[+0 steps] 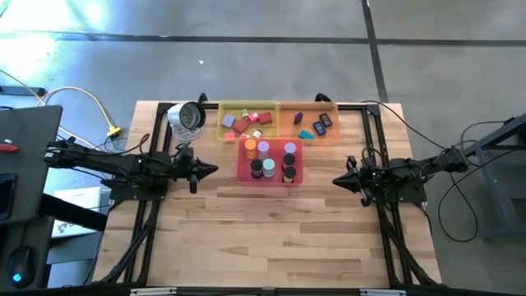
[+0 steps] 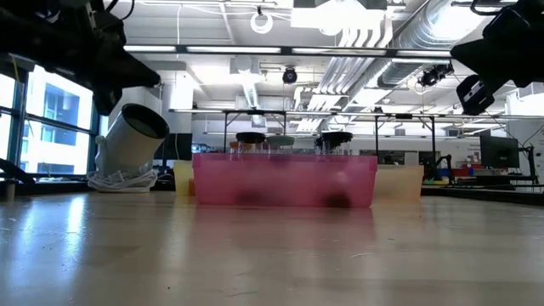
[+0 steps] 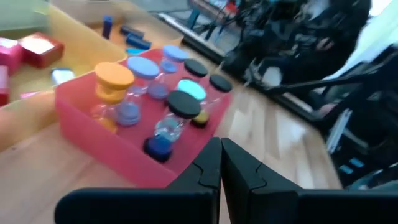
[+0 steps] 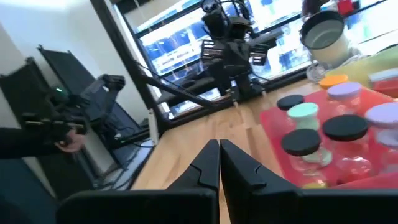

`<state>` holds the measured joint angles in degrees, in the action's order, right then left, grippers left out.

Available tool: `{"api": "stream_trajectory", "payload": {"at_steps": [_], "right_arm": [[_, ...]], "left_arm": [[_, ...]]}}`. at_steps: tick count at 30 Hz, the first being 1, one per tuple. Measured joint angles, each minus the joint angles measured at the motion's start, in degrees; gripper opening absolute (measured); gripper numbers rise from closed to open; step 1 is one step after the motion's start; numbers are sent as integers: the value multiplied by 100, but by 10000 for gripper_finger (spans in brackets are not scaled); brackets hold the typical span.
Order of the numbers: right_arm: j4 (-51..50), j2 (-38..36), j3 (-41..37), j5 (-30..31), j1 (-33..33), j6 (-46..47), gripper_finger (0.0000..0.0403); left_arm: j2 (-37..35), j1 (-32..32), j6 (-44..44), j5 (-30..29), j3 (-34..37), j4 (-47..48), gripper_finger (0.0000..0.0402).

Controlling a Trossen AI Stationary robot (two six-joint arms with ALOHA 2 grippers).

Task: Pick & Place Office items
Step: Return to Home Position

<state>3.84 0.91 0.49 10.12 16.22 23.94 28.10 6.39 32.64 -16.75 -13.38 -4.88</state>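
Flanking tray (image 1: 270, 180), left claw (image 1: 215, 170), right claw (image 1: 335, 180), closed

Bright overhead lights (image 2: 365, 36) — glare on the floor (image 1: 37, 41), soft sheen across the table (image 2: 102, 234).

Two trays sit side by side at the far edge of the table (image 1: 271, 242): the rear left tray (image 1: 233, 107) holds blocks (image 1: 246, 122), the rear right tray (image 1: 289, 136) rectangular pieces (image 1: 322, 123). The front tray (image 1: 271, 179), just before them, holds upright cylinders (image 1: 269, 167). A round object (image 1: 187, 117) sits left of the rear left tray
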Motion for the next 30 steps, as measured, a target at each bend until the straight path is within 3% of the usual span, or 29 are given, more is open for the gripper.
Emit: {"api": "stream_trajectory", "payload": {"at_steps": [5, 21, 30], "right_arm": [[-16, 0, -2, -280, -13, 153, 2], [-155, 0, -7, -329, -12, 495, 2], [-172, 0, -9, -320, -12, -101, 2]], "left_arm": [[-2, 22, 23, 98, 514, -916, 0], [0, 26, 471, 51, 1149, -930, 0], [-21, 26, 125, 790, 1159, -890, 0]]}}
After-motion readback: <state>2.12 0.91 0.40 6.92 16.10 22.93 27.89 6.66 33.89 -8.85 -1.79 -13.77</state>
